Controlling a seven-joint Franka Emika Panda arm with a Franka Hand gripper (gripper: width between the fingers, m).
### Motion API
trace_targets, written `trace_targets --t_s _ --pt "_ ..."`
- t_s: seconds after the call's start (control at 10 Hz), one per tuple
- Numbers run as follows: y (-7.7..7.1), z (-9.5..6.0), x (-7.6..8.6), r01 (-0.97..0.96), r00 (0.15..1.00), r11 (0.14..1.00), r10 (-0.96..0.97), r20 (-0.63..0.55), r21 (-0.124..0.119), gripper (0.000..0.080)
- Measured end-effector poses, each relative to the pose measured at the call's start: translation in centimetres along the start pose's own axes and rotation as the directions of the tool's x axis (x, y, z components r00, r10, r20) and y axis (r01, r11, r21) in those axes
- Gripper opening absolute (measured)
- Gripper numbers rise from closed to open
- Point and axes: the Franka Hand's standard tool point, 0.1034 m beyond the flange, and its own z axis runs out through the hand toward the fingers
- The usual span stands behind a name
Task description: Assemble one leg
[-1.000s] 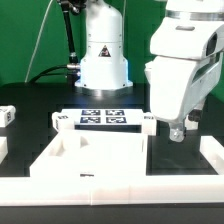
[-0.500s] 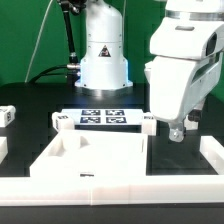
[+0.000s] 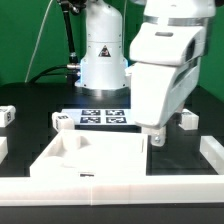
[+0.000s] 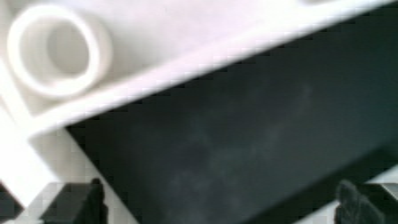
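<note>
A small white leg (image 3: 187, 118) with a tag stands on the black table at the exterior view's right, just right of my gripper (image 3: 157, 137). Two more legs stand at the left (image 3: 8, 114) and by the marker board's left end (image 3: 60, 120). My gripper hangs low over the table beside the right rear corner of the large white tray (image 3: 60, 158). In the wrist view my gripper (image 4: 217, 205) is open and empty, with bare black table between both dark fingertips (image 4: 71, 205). The tray's rim with a round socket (image 4: 54, 50) lies close by.
The marker board (image 3: 103, 117) lies behind the tray, in front of the robot base (image 3: 103, 55). White pieces sit at the table's right edge (image 3: 212, 150) and left edge (image 3: 3, 150).
My gripper has moved toward the exterior view's left, uncovering the leg on the right and now standing just right of the tray's right rear corner. Nothing else has moved.
</note>
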Motion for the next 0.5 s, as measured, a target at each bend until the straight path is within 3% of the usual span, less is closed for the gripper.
trace_targets --t_s 0.2,0.4,0.5 --pt "-2.2 0.1 -2.4 0.122 0.992 0.992 -0.122 0.013 -0.004 0.0650" --pt "-2.9 0.1 -4.1 0.121 0.992 0.993 -0.121 0.024 0.008 0.0650" --pt "-2.9 0.2 -4.0 0.121 0.992 0.993 -0.121 0.023 0.009 0.0650"
